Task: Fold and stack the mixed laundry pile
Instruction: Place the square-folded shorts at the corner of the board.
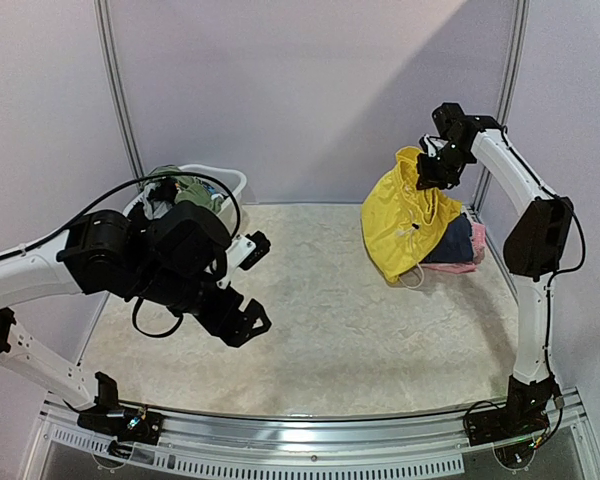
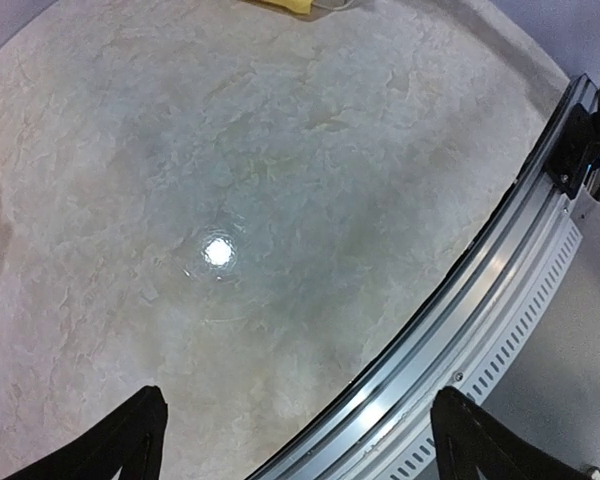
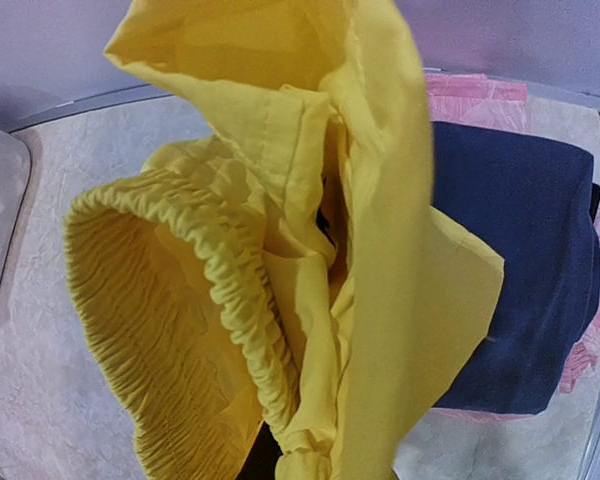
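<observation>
**Yellow piece in the air, fold not yet begun**

My right hand is pinched shut on the top of the yellow garment and holds it up over the far right corner of the counter. It hangs bunched, with its gathered elastic opening sagging open and a white drawstring trailing onto the surface. Just behind its lower part lie a navy piece and a pink piece, the navy on top, against the right edge.

My left hand hovers over the left half of the counter, fingers spread wide and holding nothing. The other clothes sit in the white tub at the far left corner.

I judge this to be the start of one fold: the piece is picked up but neither spread nor flat. Next, I think, it needs carrying toward the middle of the counter, where my left hand can catch a second corner and pull it out flat. The drawstring may snag on the navy piece.
</observation>
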`<state>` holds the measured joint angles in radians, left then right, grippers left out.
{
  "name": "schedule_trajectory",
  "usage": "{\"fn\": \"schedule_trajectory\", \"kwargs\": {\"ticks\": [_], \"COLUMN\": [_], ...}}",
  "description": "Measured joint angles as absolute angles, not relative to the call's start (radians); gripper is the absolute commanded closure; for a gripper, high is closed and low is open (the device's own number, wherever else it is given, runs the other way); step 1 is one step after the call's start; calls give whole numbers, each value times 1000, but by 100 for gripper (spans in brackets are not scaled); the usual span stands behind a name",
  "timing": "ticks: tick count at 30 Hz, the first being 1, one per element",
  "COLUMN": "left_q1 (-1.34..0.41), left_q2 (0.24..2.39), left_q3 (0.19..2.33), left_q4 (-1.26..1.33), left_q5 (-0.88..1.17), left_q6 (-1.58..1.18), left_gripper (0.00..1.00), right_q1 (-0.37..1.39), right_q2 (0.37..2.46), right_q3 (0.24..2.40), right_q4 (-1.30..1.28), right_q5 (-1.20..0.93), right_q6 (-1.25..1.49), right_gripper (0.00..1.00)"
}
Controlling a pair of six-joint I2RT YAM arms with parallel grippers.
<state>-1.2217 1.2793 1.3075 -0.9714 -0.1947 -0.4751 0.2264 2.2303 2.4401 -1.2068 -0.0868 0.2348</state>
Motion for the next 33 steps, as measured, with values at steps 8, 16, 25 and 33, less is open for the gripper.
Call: {"fn": "schedule_trajectory", "kwargs": {"ticks": [8, 16, 25, 33], "left_q1": [-1222, -1221, -1221, -1221], "left_q2": [1320, 1340, 1382, 1467], "left_q3": [1327, 1346, 1361, 1431], "left_q4": [-977, -986, -990, -1003], "left_q5": [-185, -175, -166, -159], "left_q6": [-476, -484, -509, -517], "left_gripper": [8, 8, 9, 9], "right_q1": [158, 112, 36, -51], "right_q2": [2230, 2230, 2235, 2283], "right_q3": [2447, 2437, 2267, 2257], "right_q4": [-1180, -1152, -1059, -989], "right_q5": [-84, -79, -129, -175], "right_q6": [218, 215, 239, 253], "right_gripper": [100, 100, 98, 75]}}
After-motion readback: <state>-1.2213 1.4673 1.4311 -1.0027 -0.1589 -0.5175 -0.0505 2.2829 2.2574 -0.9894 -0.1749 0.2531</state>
